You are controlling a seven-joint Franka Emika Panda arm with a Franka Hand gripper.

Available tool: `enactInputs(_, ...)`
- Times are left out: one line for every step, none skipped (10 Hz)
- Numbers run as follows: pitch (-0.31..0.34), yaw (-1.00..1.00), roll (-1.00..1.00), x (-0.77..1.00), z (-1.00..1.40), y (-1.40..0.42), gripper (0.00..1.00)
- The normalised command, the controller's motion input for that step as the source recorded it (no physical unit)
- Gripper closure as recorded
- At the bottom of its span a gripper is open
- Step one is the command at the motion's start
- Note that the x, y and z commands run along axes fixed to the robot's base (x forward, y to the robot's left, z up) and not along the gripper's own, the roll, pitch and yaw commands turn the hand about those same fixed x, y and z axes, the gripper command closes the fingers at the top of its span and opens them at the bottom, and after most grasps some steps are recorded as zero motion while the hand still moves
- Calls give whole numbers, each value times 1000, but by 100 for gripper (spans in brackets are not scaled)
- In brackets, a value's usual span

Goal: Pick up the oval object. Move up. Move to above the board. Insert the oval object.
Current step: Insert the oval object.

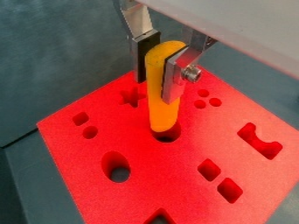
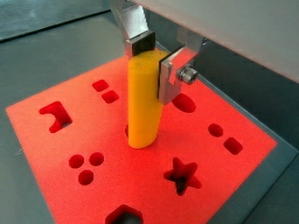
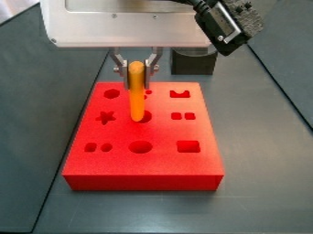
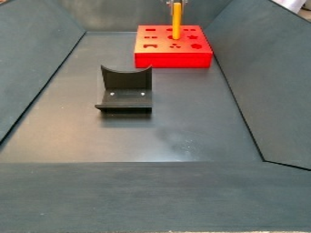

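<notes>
The oval object [image 1: 162, 105] is a smooth orange-yellow peg, held upright with my gripper [image 1: 160, 70] shut on its upper part. Both wrist views show the silver fingers [image 2: 173, 74] pressing its sides. Its lower tip is just off a cutout near the middle of the board [image 1: 176, 179], a thick red block with star, round, oval and square holes. In a side view the peg [image 3: 137, 101] stands over the board [image 3: 123, 132] under the gripper [image 3: 137, 69]. From far off, the peg [image 4: 176, 20] is over the board [image 4: 170, 56].
The dark fixture [image 4: 124, 91] stands on the grey floor, nearer the camera than the board. In a side view it [image 3: 193, 62] shows just behind the board. Sloping grey walls [image 4: 43, 82] enclose the floor on both sides.
</notes>
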Motion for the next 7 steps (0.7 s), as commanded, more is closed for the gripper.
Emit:
enactInputs(-9,23,0,31,-100,-20,100)
enactInputs(0,0,0,131,-51,-26,100)
enactInputs(0,0,-31,151,0,0,100)
enactInputs(0,0,-80,146,0,23,100)
enactInputs(-6,0,-97,114,0,51,100)
enactInputs(0,0,-47,109,0,0,100)
enactInputs(0,0,-31,66,0,0,100)
